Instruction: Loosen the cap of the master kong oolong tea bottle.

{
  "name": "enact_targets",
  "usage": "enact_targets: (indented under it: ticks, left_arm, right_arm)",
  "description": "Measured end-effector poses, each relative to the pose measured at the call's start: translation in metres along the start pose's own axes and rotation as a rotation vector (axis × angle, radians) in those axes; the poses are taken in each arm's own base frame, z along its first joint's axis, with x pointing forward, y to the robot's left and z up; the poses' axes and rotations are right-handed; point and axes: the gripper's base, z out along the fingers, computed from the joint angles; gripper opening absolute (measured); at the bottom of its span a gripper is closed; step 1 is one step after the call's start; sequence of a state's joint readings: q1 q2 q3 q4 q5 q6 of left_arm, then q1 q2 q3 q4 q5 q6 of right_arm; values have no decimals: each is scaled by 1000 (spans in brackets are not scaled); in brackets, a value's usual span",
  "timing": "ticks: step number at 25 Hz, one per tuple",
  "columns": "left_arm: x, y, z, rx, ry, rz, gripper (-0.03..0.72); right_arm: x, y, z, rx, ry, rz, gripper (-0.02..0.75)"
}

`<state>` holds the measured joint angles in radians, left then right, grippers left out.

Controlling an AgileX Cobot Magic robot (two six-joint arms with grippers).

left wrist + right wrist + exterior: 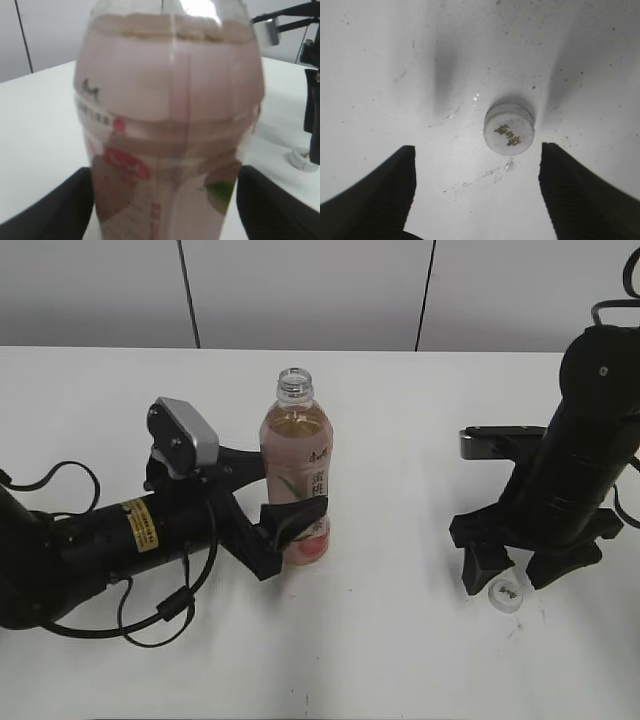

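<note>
The bottle [296, 465] stands upright on the white desk [400, 640], its neck bare and open at the top. The left pincer [290, 525] is clenched on the bottle's lower body, one finger on each side of the label, which the left wrist view shows pressed close against the clear wall. The cap [507, 594] is already off: it lies on the desk well to the right of the bottle, logo side up, between the spread fingers of the right pincer [515, 575]. That pincer is released and holds nothing; in the right wrist view the cap [509, 129] sits apart from both fingers, nearer the right-hand one.

Judging from this, the loosening is done and more than done.

The bottle looks nearly full, so it should be fairly heavy and steady at the base, but its thin plastic wall will likely give under a hard squeeze, and with the neck open tea could spill out. The low grip on the label band seems the sound place. The cap is small, light and stiff, likely to skid on the smooth desk; its ribbed side is the place to take it.
</note>
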<state>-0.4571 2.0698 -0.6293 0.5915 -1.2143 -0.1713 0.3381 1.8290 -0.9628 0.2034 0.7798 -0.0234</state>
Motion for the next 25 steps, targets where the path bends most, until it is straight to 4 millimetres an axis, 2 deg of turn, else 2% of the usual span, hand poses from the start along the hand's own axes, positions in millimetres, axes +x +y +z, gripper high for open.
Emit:
enact_targets:
  ticks: [5, 11, 16, 22, 25]
  left_arm:
    - [9, -3, -16, -77, 49, -61, 528]
    - [-1, -13, -33, -84, 42, -61, 532]
    - [-10, -22, -57, -133, 33, -106, 532]
    - [-63, -12, -79, -324, -175, -112, 527]
    - [-82, 5, -97, -467, -150, -133, 523]
  right_arm:
    - [1, 0, 0, 0, 8, -4, 575]
    - [1, 0, -3, -1, 3, -9, 576]
    - [5, 3, -21, -7, -31, -21, 576]
    - [10, 6, -44, -15, -83, -33, 576]
    - [15, 7, -53, -19, -89, -38, 576]
